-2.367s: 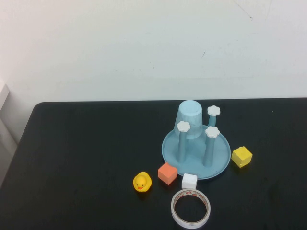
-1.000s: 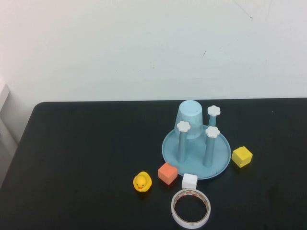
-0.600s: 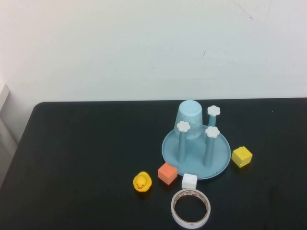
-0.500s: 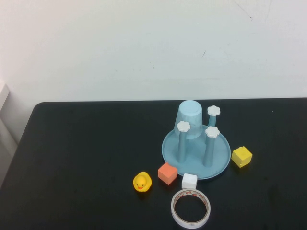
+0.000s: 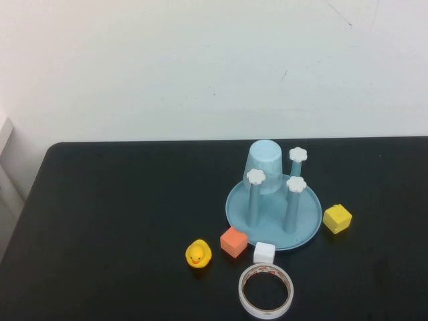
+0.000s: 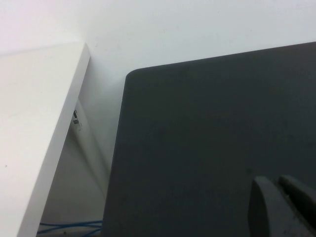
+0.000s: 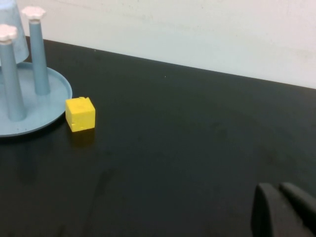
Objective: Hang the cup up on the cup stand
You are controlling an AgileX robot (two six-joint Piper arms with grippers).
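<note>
**Cup upturned on stand, both grippers closed and empty**

Light-blue cup (image 5: 265,164) inverted over the rear-left post of the cup stand (image 5: 304,227), near the far middle of the black table (image 5: 120,214). No writing readable on either. Just beside the dish: orange cube (image 5: 233,241), white cube (image 5: 264,253), yellow cube (image 5: 337,218). Near those: yellow duck (image 5: 198,254), tape roll (image 5: 266,289) with faint red print, illegible. Left gripper (image 6: 284,200) over the table's bare left corner, jaws together, holding nothing. Right gripper (image 7: 281,207) well apart from the stand, likewise closed, empty.
</note>
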